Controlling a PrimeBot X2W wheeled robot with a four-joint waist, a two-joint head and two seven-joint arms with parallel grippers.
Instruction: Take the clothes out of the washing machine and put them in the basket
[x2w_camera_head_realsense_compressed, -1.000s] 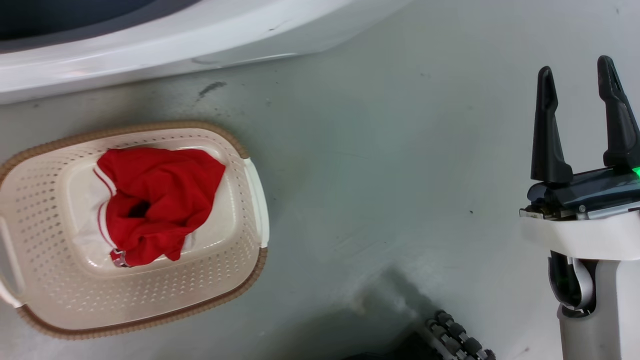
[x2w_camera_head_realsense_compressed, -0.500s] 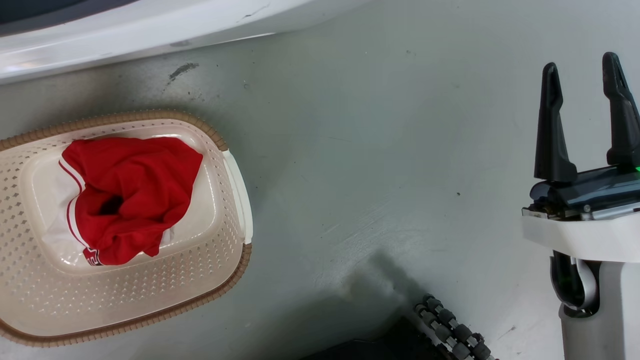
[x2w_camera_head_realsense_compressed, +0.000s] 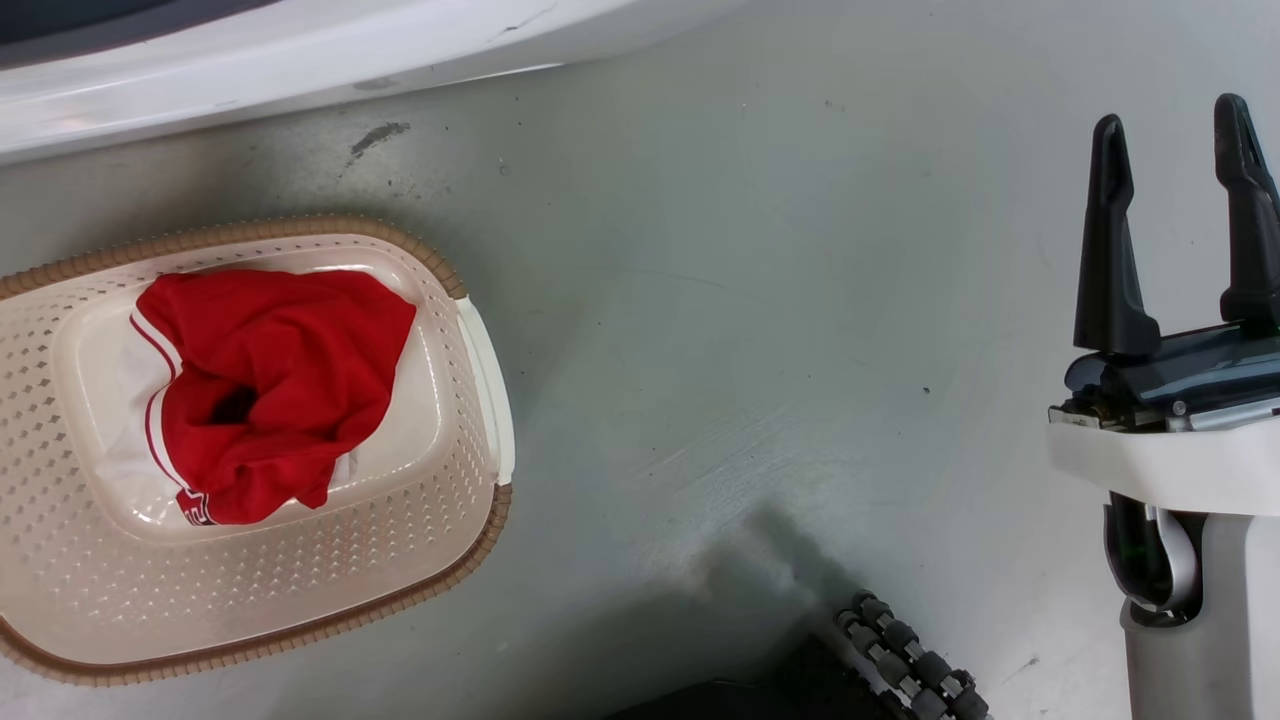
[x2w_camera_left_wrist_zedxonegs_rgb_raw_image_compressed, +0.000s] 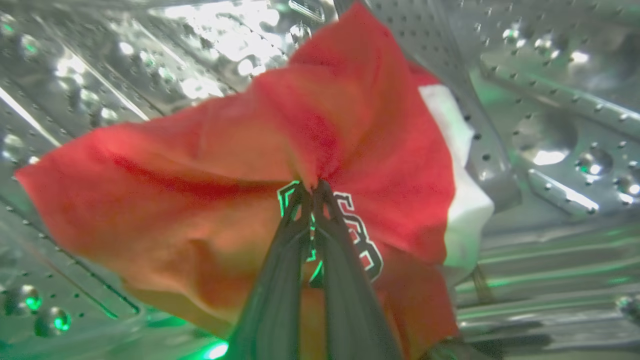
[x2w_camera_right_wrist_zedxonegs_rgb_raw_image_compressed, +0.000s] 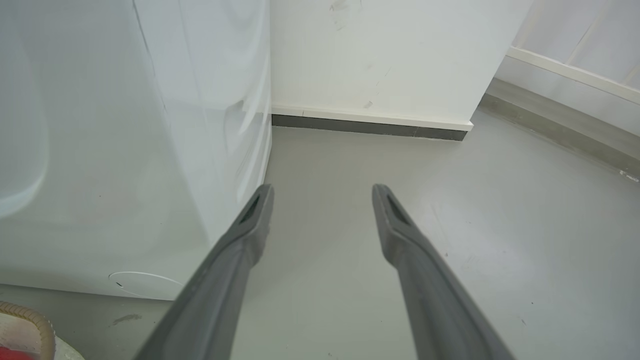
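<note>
Two jerseys in play rn, going big to small. The washing machine (x2w_camera_head_realsense_compressed: 300, 60) runs white along the top of the head view, and its shiny steel drum (x2w_camera_left_wrist_zedxonegs_rgb_raw_image_compressed: 550, 100) w/ all the little holes surrounds the left hand in the left wrist view. The grey floor (x2w_camera_head_realsense_compressed: 750, 350) is out front. The basket (x2w_camera_head_realsense_compressed: 440, 560) sits on it near the machine, over on the robot's left side, long axis roughly parallel to the machine's front. One red jersey (x2w_camera_head_realsense_compressed: 270, 390) is already crumpled in the middle of it. The other jersey (x2w_camera_left_wrist_zedxonegs_rgb_raw_image_compressed: 200, 200) is inside the drum, and the left hand (x2w_camera_left_wrist_zedxonegs_rgb_raw_image_compressed: 312, 187) is clenched on it. Its fingertips are pinched together on a fold just above the printed lettering, cloth fanning out to both sides, white panel at the right of that view. The right hand (x2w_camera_head_realsense_compressed: 1175, 150) is released, fingers apart w/ nothing between them, over bare floor well apart from the basket. Imo the step in hand is hauling that jersey out of the drum. Next move turns on this: the basket lies on the left arm's side, below and out front of the drum, so the left arm is nearer by far. The fabric's floppy and spread wide, so prob it could drag on the way out. Can't tell if anything else sits behind it.
</note>
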